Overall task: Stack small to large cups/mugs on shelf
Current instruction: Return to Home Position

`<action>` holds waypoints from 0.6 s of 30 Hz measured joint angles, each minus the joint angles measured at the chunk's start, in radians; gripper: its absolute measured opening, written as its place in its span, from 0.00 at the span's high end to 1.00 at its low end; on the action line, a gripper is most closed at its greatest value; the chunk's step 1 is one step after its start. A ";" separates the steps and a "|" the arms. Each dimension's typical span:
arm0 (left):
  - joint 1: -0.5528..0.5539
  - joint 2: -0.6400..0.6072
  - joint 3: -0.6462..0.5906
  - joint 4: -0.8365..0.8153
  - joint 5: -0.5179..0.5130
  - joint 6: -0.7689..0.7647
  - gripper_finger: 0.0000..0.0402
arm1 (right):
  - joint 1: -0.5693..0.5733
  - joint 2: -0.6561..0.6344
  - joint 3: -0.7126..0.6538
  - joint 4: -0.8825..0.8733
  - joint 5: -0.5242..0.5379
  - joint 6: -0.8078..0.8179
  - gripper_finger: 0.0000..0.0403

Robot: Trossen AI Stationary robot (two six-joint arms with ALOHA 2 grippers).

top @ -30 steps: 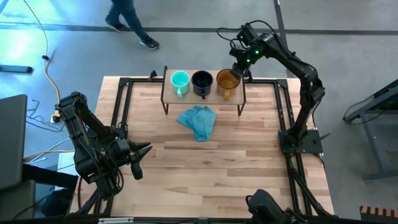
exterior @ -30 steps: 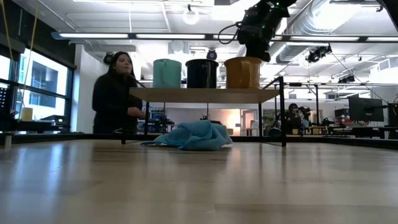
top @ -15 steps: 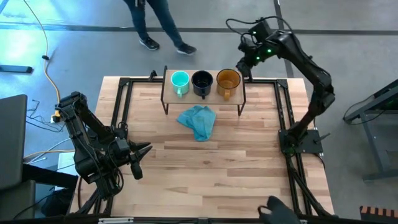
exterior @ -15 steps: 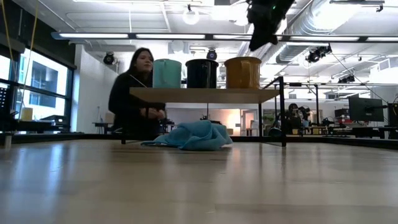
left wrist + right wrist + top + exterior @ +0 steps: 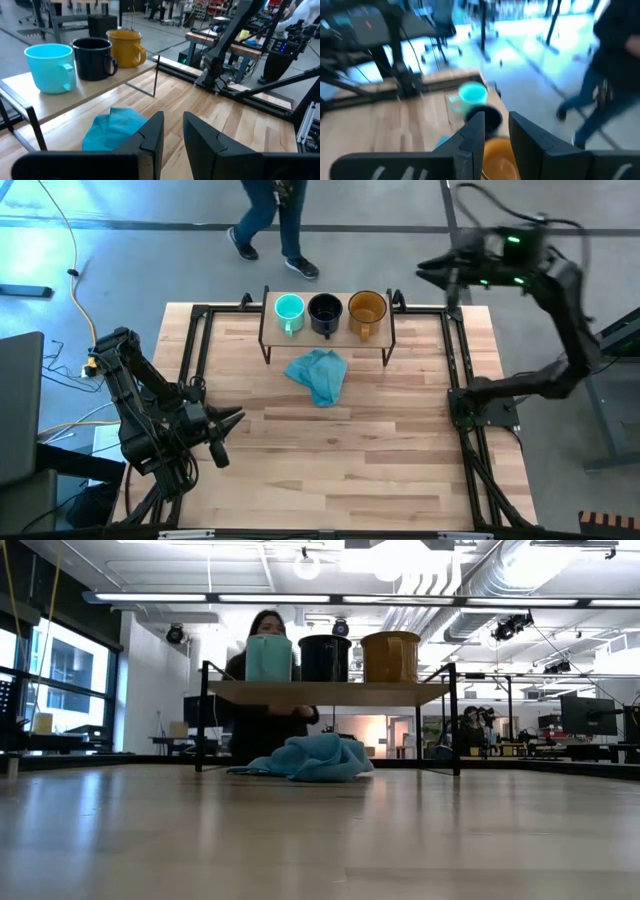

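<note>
Stacking looks finished.

- **Left arm:** folded low at the table's near left corner. Left gripper (image 5: pixel 172 116) is idle, its fingers a narrow gap apart with nothing between them.
- **Shelf (image 5: pixel 272 322):** stands at the table's far edge and carries three mugs in one row, upright and close beside each other.
  - The small teal mug (image 5: pixel 289 308) is at the left end.
  - The black mug (image 5: pixel 325 310) is in the middle.
  - The amber-yellow mug (image 5: pixel 367 308) is at the right end.
  - That is small to large as asked, set side by side and not nested.
- **Blue-teal cloth (image 5: pixel 320 375):** crumpled on the tabletop just in front of the shelf, clear of both arms.
- **Person (image 5: pixel 270 215):** on the floor beyond the table.
- **Right gripper (image 5: pixel 496 116):** high, out past the table's far right corner and well apart from the amber-yellow mug. Its fingers are slightly parted and empty.

Judgement: placing is done. What seems left is only bringing the right arm down to rest like the left.
</note>
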 joint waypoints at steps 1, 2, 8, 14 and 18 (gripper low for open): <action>0.000 0.000 0.000 -0.002 -0.007 0.000 0.84 | 0.005 -0.026 0.000 0.010 -0.004 0.009 0.80; 0.000 0.000 0.000 -0.004 -0.019 0.001 0.84 | 0.011 -0.051 0.000 0.017 -0.008 0.019 0.80; 0.000 -0.008 0.000 -0.017 -0.182 -0.001 0.84 | 0.070 -0.159 0.000 0.018 -0.016 0.069 0.80; 0.022 -0.068 0.011 -0.095 -0.192 0.015 0.84 | 0.139 -0.206 0.000 0.023 -0.097 0.069 0.80; 0.022 -0.128 0.017 -0.099 -0.193 0.122 0.84 | 0.176 -0.211 0.000 0.026 -0.104 0.068 0.80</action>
